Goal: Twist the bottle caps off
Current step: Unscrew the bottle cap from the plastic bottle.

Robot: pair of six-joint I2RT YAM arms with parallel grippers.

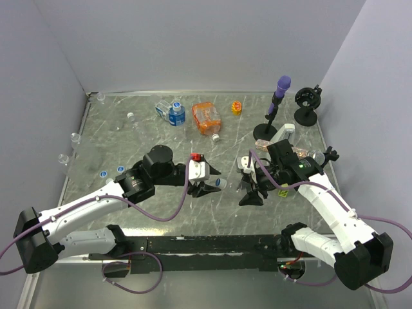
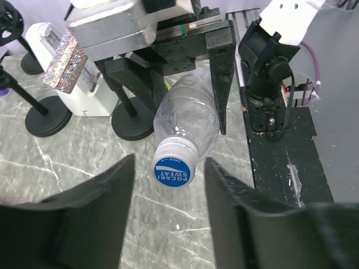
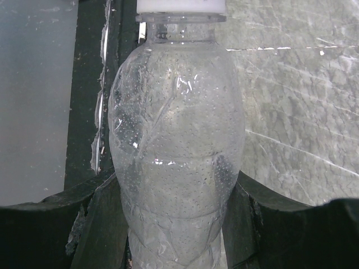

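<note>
— The left claw (image 2: 170, 162): what did we see?
— We saw it parted, one finger on each side of the blue-topped cap (image 2: 172, 169) of the clear bottle (image 3: 176, 129), a gap showing on both sides.
— And the right claw (image 3: 174, 188)?
— Closed on that bottle's body, which lay level, cap end facing the left claw, over the table (image 2: 73, 162).

Setting: robotics lab test cell; left arm (image 1: 84, 206) and right arm (image 1: 335, 207) bolted to a black base rail (image 1: 212, 244) at the near edge of a marble-pattern table (image 1: 129, 138); plain pale walls (image 1: 193, 45) box in three sides; purple cables (image 1: 161, 216) trail loose; plastic bottles (image 1: 206, 118) and black stands (image 1: 307, 117) scattered as props.
</note>
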